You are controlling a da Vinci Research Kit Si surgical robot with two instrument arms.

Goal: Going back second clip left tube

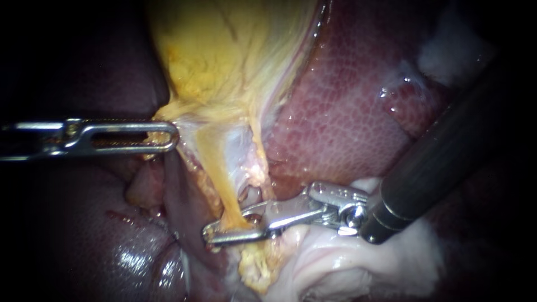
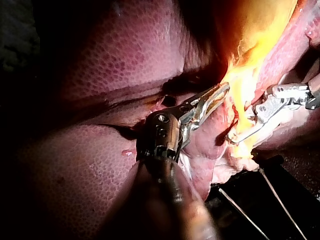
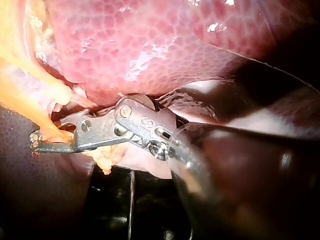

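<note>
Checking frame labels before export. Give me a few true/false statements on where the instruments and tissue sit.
The right instrument has its tip at the yellow tube. True.
The left instrument enters the endoscope view from the upper right. False: it enters from the left.
The two instruments touch each other. False: they are apart.
The left instrument's tip meets the edge of the gallbladder. True.

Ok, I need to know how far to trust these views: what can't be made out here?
Whether the tube is clipped: endoscope view, right instrument covers that stretch.
Gallbladder: left wrist view, washed out by glare.
Left instrument shaft: endoscope view, cut by the edge.
</note>
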